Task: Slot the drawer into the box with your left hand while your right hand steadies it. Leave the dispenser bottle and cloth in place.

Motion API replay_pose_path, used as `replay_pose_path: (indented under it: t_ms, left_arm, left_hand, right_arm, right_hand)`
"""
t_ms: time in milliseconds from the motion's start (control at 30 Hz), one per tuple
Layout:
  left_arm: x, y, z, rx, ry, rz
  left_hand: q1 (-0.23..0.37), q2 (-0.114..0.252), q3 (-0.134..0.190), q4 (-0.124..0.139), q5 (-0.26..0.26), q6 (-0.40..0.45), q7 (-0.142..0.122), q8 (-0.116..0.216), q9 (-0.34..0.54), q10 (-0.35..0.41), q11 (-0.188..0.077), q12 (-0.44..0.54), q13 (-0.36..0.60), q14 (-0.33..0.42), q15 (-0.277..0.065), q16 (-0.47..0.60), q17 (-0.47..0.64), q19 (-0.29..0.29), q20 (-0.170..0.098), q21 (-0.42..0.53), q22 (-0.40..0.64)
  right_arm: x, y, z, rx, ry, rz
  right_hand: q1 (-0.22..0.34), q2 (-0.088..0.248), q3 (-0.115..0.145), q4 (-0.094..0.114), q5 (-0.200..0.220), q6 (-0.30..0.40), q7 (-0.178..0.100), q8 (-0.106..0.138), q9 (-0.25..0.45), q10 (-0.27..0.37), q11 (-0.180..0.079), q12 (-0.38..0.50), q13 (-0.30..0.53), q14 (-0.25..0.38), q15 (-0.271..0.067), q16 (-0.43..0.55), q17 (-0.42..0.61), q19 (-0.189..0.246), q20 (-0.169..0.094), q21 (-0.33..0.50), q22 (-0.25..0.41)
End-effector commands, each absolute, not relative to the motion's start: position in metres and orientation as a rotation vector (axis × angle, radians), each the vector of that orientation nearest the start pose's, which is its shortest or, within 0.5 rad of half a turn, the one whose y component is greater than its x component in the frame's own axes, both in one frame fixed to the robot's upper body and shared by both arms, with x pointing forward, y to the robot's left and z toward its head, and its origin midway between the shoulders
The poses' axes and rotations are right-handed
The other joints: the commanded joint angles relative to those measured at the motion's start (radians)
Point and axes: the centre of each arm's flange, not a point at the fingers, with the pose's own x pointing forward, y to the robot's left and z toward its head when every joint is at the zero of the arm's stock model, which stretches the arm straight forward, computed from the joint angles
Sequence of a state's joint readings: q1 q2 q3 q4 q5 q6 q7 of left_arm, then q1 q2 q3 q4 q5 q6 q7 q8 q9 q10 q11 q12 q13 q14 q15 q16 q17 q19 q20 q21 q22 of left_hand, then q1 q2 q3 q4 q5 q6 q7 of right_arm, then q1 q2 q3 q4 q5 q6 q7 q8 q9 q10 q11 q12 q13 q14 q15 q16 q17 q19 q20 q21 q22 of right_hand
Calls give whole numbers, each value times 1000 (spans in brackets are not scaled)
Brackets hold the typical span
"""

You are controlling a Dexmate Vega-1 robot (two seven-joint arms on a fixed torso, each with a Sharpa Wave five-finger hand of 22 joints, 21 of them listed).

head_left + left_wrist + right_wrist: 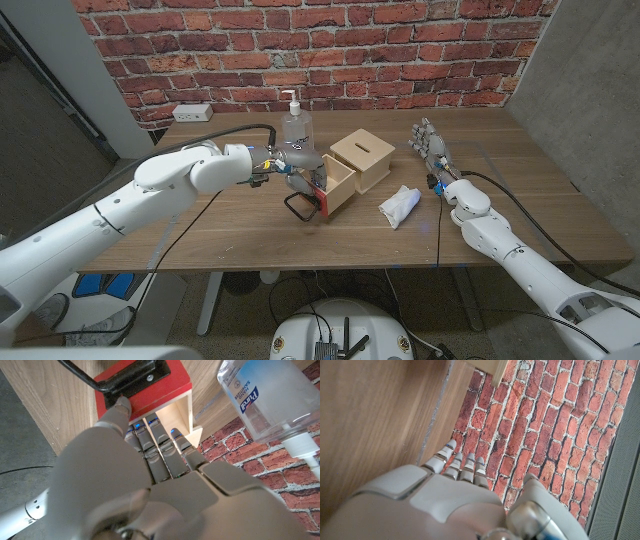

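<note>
One drawer [336, 186], one box [364, 159], one bottle [296, 128], one cloth [402, 206].

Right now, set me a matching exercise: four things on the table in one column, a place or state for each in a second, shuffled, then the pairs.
Things:
1. drawer
2. dispenser bottle
3. cloth
4. right hand

Places or states:
A. lies white and crumpled in front of the box, toward the robot's right
B. open, fingers apart, beside the box without touching it
C. out of the box, red front with a black handle, left hand on it
D. stands upright behind the left hand

Pairs: 1-C, 2-D, 3-A, 4-B
</note>
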State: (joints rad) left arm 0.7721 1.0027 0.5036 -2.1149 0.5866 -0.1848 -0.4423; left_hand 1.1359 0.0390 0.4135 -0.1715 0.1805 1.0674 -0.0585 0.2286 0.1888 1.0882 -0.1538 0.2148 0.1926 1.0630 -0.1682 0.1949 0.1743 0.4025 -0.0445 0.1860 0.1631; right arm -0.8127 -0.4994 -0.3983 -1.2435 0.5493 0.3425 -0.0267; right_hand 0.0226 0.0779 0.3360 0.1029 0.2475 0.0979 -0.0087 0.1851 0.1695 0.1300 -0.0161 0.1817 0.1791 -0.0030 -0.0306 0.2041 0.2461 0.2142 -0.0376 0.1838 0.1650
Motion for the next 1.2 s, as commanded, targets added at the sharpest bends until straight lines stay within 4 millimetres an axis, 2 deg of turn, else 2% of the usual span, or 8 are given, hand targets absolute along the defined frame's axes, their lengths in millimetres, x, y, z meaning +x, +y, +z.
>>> replay_pose_path:
  t_ms: [33,1200]
  left_arm:
    - [498,157,57,1900,-848,-509]
    - [528,150,61,1920,-817,-575]
  left_hand:
    - [47,52,-2,-3,8,12,1,4,14,43,-46,2,5,5,-75,1,1,12,-151,1,2]
    - [51,57,-8,-2,10,11,0,2,15,41,-47,-3,7,3,-75,-3,2,12,-152,-1,2]
  right_arm:
    - [657,-295,-26,-36,-629,133]
    - [660,-301,-21,-32,-638,133]
  right_hand:
    - [10,28,5,3,-2,8,0,3,6,8,0,9,4,8,-29,10,1,10,-6,4,2]
    - [10,27,7,5,-2,12,3,3,6,9,4,9,4,8,-28,10,0,12,-6,4,2]
